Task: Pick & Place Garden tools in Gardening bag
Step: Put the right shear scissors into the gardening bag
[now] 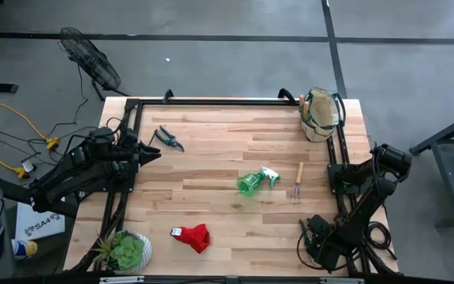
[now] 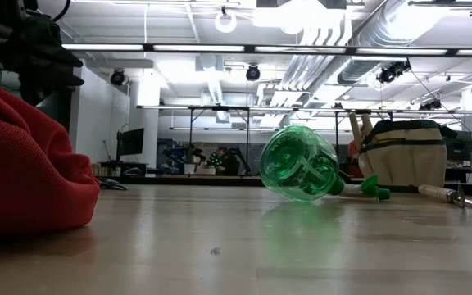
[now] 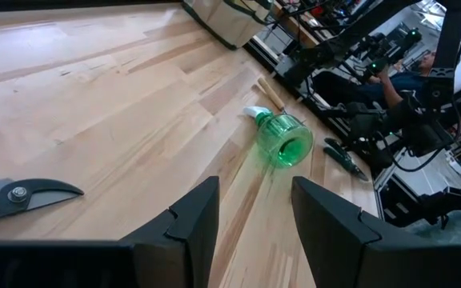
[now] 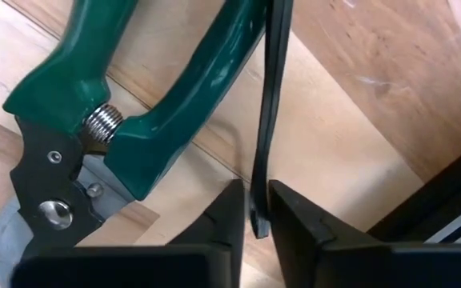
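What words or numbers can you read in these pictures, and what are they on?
"SAA": dark letters on the white sheet lying on the floor beside the table; anything printed around them is too small to read.
White tag on the red glove: too small to read.
Green spray bottle and gardening bag: no lettering shows.

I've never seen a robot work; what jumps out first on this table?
Probably the clear green plastic spray bottle lying on its side mid-table, and the crumpled red cloth glove nearer the front edge. At the front right corner, the right claw pinches a thin dark strap beside green-handled pruning shears; the round tan canvas bag waits at the far right corner.
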`<state>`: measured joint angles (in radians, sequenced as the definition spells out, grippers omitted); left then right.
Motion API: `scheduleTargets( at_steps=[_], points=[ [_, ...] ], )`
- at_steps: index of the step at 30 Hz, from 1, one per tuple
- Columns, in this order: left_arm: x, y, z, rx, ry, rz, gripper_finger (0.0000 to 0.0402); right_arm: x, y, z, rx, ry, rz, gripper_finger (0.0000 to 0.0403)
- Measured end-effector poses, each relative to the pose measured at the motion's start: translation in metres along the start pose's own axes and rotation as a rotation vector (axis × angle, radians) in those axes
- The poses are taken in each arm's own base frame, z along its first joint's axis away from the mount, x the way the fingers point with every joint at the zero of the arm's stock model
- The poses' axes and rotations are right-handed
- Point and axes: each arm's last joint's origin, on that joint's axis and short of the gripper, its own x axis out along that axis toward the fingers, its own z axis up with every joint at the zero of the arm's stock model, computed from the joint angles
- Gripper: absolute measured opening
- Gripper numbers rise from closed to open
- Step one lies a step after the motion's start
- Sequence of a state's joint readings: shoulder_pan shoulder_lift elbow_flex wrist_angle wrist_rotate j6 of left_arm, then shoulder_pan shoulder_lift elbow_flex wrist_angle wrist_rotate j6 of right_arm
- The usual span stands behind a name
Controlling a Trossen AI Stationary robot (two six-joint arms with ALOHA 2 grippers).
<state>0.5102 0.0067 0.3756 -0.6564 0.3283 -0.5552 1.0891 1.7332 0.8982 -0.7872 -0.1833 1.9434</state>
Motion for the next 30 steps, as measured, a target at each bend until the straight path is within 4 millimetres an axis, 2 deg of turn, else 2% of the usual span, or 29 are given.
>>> scheduleTargets(
  at_steps=[4, 8, 13, 30],
  points=[
    [0.0, 0.0, 0.0, 0.0, 0.0, 0.0, 0.0154, 0.0, 0.0, 0.001, 0.007, 0.003, -0.002, 0.0011],
    [0.0, 0.0, 0.0, 0.0, -0.001, 0.001, 0.0154, -0.001, 0.001, 0.005, 0.037, 0.016, -0.005, 0.0007],
    [0.0, 0.0, 0.0, 0.0, -0.001, 0.001, 0.0154, -0.014, -0.001, 0.014, 0.11, -0.013, 0.029, 0.0006],
    [0.0, 0.0, 0.0, 0.0, -0.001, 0.0, 0.0154, -0.106, -0.026, 0.015, 0.126, -0.282, 0.054, 0.0004]
  ],
)
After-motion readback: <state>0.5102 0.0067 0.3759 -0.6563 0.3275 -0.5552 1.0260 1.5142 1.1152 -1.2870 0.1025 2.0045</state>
